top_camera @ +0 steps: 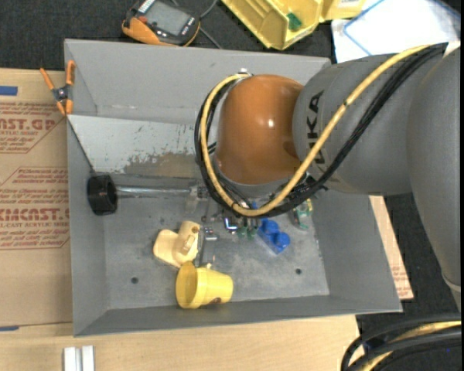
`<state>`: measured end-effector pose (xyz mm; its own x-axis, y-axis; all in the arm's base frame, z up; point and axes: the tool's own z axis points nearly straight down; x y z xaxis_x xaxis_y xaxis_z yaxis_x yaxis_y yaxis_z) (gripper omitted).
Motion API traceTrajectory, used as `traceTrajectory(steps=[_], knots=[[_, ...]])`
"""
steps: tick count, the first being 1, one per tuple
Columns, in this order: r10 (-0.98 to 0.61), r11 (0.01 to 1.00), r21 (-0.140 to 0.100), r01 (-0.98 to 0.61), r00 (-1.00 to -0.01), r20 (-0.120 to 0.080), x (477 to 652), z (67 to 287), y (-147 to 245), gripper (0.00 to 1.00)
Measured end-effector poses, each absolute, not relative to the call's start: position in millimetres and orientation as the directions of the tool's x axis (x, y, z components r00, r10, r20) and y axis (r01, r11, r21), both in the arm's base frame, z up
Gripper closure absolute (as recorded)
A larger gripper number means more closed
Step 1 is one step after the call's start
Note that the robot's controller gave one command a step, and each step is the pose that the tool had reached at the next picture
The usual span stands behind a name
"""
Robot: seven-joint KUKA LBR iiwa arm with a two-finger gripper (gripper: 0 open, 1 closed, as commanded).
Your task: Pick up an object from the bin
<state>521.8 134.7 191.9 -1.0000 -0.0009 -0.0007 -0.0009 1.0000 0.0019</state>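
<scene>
The grey arm (pixel 387 122) fills the right of the frame and reaches left across the grey metal bin (pixel 139 76), covering the upper part of the bin's right wall and much of its upper right floor. Its orange cover (pixel 259 130), ringed by a yellow and black cable (pixel 205 149), sits over the bin's middle. Below that cover the gripper (pixel 210 226) hangs close to the floor at centre; whether it is open or closed I cannot tell. A metal rod with a black knob (pixel 101 194) lies flat along the foot of the upper wall, knob near the left wall, its far end running under the wrist. A yellow cup (pixel 203 286) lies on its side just above the lower wall. 1 cream piece (pixel 176 246) lies just left of the gripper, its lower edge at the cup. A blue piece (pixel 274 238) lies just right of the gripper, well apart from both. Bare floor lies open in the lower left corner and along the lower right.
</scene>
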Motion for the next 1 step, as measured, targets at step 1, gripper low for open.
traceTrajectory(steps=[1], knots=[[-0.001, 1.0, 0.002, -0.001, -1.0, -0.001, 521.8, 191.9, 134.7, 0.0]])
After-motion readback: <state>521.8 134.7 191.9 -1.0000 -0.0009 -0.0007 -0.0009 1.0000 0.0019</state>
